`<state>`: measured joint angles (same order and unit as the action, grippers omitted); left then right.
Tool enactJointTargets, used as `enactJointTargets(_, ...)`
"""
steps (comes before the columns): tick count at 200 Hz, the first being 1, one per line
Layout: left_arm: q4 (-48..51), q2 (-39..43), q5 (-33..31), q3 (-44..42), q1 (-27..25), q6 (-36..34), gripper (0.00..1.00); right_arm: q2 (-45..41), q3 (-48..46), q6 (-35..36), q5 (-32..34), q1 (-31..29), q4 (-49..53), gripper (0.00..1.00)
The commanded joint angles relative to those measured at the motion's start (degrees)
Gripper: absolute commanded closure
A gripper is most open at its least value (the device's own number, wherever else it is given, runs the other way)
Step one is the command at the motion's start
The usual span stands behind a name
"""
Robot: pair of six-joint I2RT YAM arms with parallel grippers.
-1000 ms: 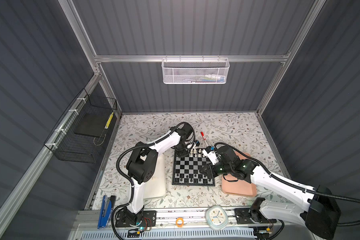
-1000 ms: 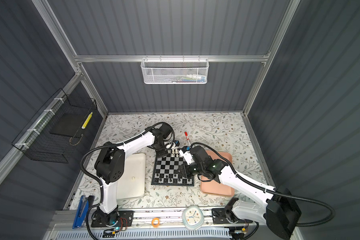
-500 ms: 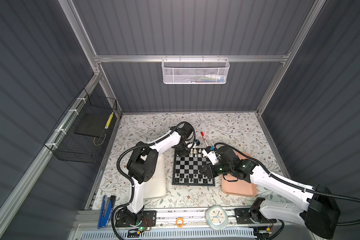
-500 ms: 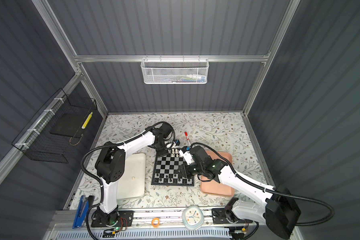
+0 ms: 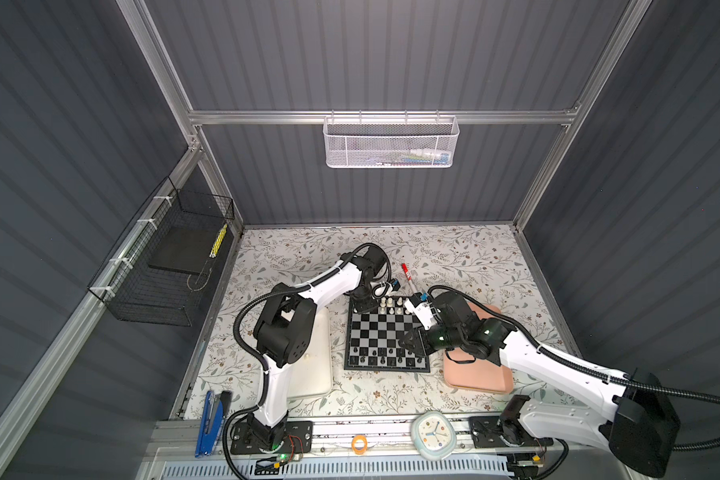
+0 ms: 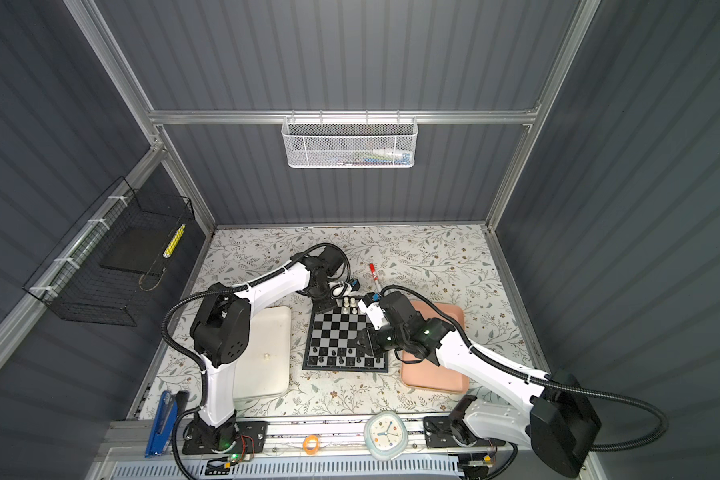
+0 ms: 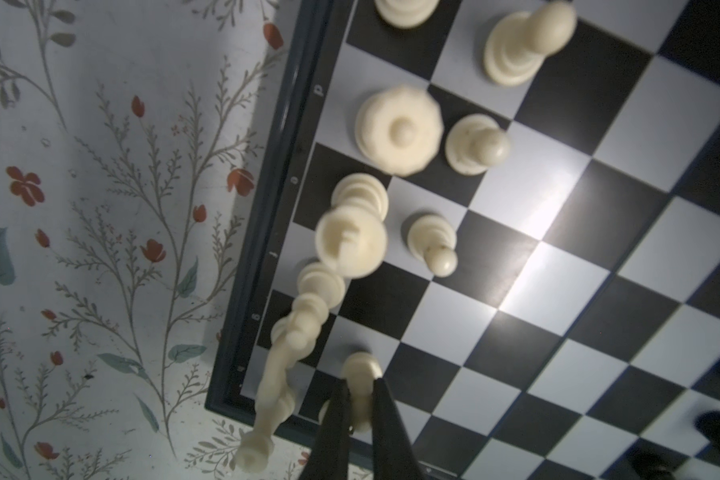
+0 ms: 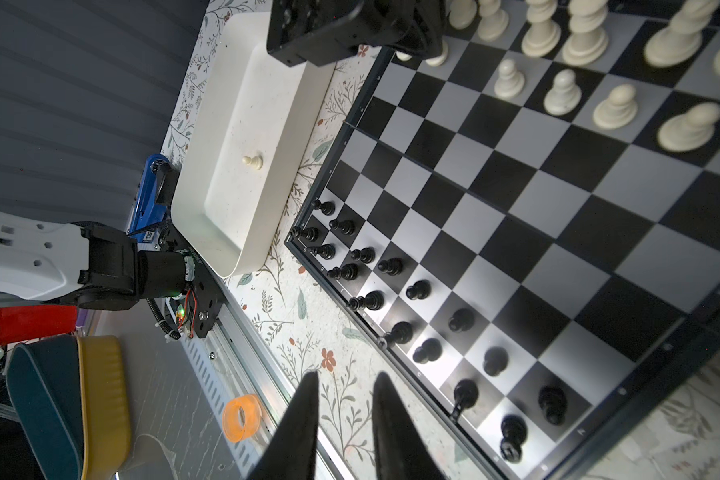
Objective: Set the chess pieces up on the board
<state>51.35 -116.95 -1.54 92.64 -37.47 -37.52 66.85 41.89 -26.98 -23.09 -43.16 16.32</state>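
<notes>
While left arm (image 5: 329, 282) reaches toward frame centre, left gripper (image 7: 359, 388) points down at upper-left corner of board (image 5: 385, 332), jaws clamped on white pawn (image 7: 360, 368). Right arm (image 5: 528, 353) lies bent along board's right edge; right gripper (image 8: 346, 380) at its lower right, jaws apart, empty, near black pieces (image 8: 375, 300).

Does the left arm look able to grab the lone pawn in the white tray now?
Probably not yet: the left gripper is shut on a white pawn at the board's far corner. Once freed, likely yes: the lone pawn sits uncovered in the white tray on that arm's side.
</notes>
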Motion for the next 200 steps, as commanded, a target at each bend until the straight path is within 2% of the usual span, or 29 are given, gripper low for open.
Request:
enactJointTargets(1,0.76,-1.8,0.13,1.31,-0.41,-0.93,0.86,0.37,-0.58,0.0,-0.01,0.27,0.14,0.74)
enactJointTargets(200,2.16,0.62,-0.48,1.82,-0.4,-0.89,0.77,-0.34,-1.46,-0.41,-0.2,0.27,-0.49,0.74)
